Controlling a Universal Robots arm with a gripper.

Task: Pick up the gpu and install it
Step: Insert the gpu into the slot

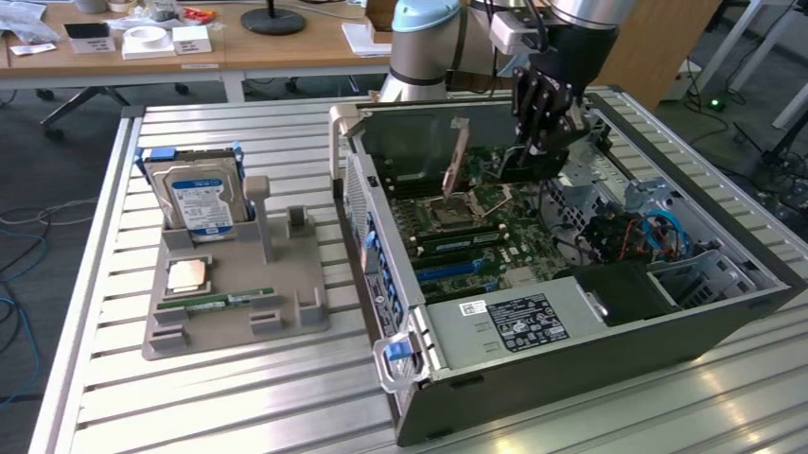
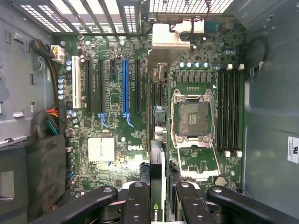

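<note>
**Gpu (image 2: 156, 196) being held edge-down over the motherboard (image 2: 112, 140), deep inside the open case (image 1: 707, 312).**

The card is being pinched between the part-closed fingers of the gripper (image 1: 540, 142). Its metal bracket (image 2: 170, 37) is being pointed at the rear grille (image 2: 187, 5), and its body is being hung along the line between the black expansion slots (image 2: 100, 86) and the bare CPU socket (image 2: 192, 116). Whether its lower edge is touching a slot cannot be told. Trouble is being risked on three counts. If the card is being gripped at a slight tilt, its contacts could be driven against a slot's lip rather than into it. The bracket could be snagged on the rear wall. Any sideways drift could see the exposed socket, just beside, being scraped.
</note>
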